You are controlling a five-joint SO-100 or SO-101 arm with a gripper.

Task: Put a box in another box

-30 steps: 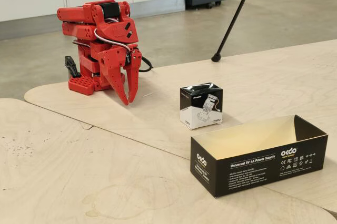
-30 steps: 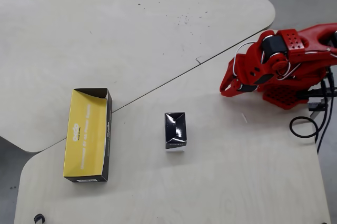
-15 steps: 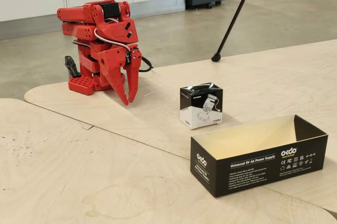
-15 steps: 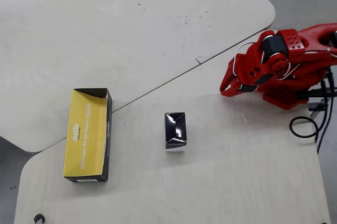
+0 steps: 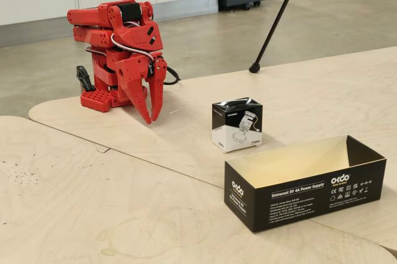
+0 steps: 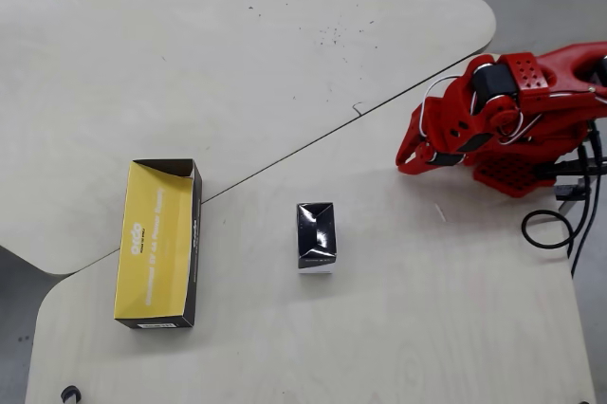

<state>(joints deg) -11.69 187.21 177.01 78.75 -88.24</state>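
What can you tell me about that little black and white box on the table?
The small box is cube-like cardboard, glossy black on top and white below, with a product picture on its side. It stands upright and closed on the pale wooden table, between the red arm and the long open box, touching neither. The gripper is well clear of it.

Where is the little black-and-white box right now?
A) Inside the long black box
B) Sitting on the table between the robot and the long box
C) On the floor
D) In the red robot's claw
B: the little box stands alone on the table, apart from the long black box, which is empty, and from the gripper.
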